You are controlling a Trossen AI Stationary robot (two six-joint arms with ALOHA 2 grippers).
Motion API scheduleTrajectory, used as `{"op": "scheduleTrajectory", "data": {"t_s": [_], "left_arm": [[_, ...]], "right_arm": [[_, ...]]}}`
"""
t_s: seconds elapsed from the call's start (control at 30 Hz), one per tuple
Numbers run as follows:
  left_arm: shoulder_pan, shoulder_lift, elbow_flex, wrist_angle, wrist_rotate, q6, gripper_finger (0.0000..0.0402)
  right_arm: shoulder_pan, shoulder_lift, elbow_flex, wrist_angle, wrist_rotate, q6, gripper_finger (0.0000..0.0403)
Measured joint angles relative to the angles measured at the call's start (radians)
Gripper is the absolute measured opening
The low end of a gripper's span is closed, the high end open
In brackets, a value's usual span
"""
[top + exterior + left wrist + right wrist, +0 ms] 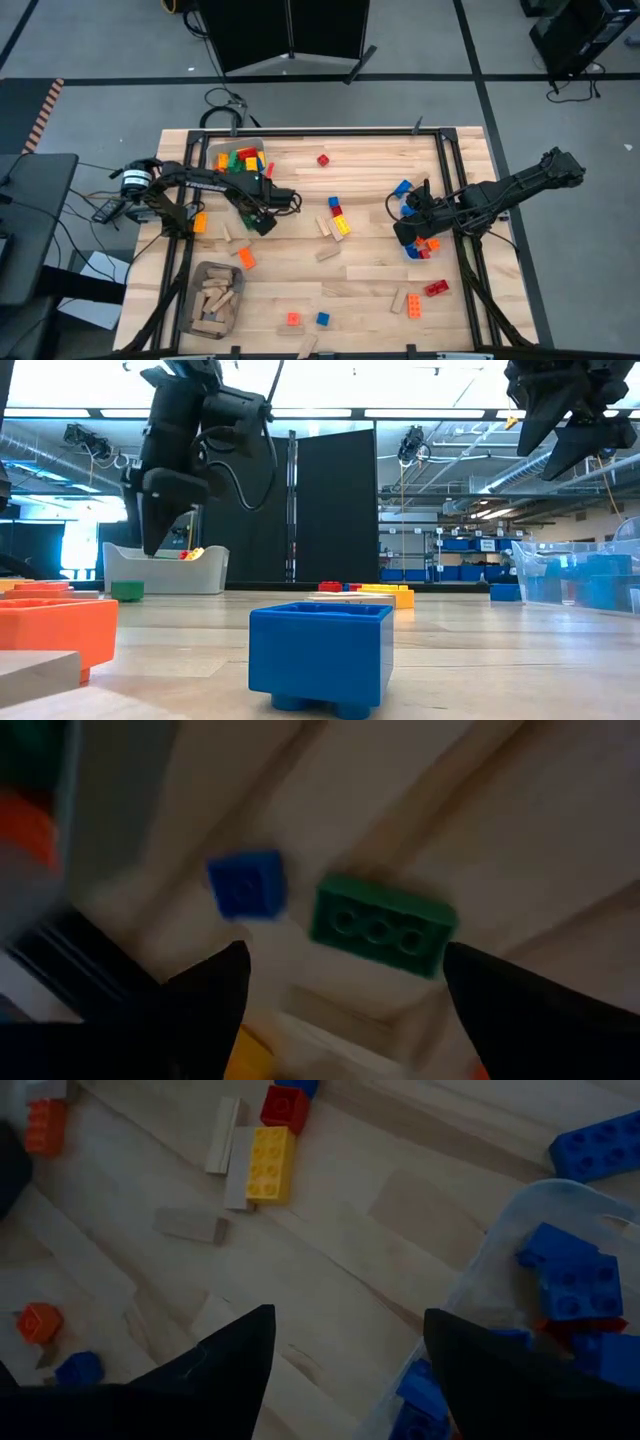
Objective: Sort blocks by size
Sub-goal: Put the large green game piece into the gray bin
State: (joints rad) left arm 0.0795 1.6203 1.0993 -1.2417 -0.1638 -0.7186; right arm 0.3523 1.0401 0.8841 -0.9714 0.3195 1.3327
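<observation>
My left gripper (262, 214) hangs open above the table's left middle, fingers pointing down, with nothing between them. Below it a green studded brick (382, 922) and a small blue brick (247, 885) lie flat on the wood. My right gripper (408, 230) stands open and holds nothing, up over the near-left rim of a clear bin (505, 1230) that holds blue, red and orange bricks. In the low view the left gripper (150, 545) hovers over the green brick (127, 590). Other blocks lie scattered flat across the table.
A grey bin (237, 160) of coloured bricks stands far left, and a grey bin (213, 298) of wooden pieces near left. Loose pieces: blue, red and yellow bricks (338, 215), wooden pieces (328, 253), orange bricks (246, 258), a red brick (436, 288), a blue brick (322, 319).
</observation>
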Motion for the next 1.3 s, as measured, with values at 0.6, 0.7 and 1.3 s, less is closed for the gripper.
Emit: {"op": "scheduleTrajectory", "data": {"t_s": [0.6,0.7,1.3], "left_arm": [[0.018,0.004,-0.029,0.072,0.005,-0.669,0.0337],[0.018,0.003,-0.049,0.074,0.03,-0.67,0.0337],[0.012,0.003,-0.071,0.074,0.076,-0.729,0.0337]], "right_arm": [[0.0,0.0,0.0,0.002,0.002,-0.038,0.027],[0.0,0.0,0.0,0.002,0.002,-0.054,0.0269],[0.0,0.0,0.0,0.005,0.011,-0.167,0.0266]]}}
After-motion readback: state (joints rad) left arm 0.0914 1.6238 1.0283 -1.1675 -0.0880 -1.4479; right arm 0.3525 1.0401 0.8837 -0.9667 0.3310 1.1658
